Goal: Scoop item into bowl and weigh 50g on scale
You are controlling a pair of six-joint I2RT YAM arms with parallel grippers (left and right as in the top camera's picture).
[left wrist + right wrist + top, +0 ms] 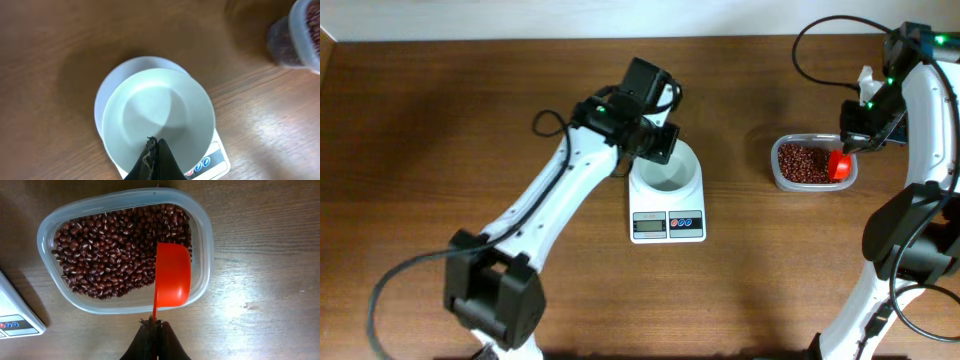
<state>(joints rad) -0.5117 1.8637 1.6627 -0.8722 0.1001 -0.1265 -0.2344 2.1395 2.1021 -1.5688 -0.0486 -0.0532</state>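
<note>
A: Where are the beans (110, 250)?

B: They lie in a clear tub (46, 240), just below and ahead of the right gripper (156, 325); its fingers are pressed together on the thin handle of a red scoop (173, 275); the cup of the scoop hangs over the side of the tub nearest to this gripper, partly above the beans.

A: And the bowl (155, 110)?

B: It stands on the scale (212, 161), directly under the left gripper (154, 146); these fingers are pressed together on themselves; the tips are over the part of the bowl nearest to the gripper; if they touch it, one cannot tell; the scale's buttons are on the gripper's side; all stands on a wooden table (440, 120).
</note>
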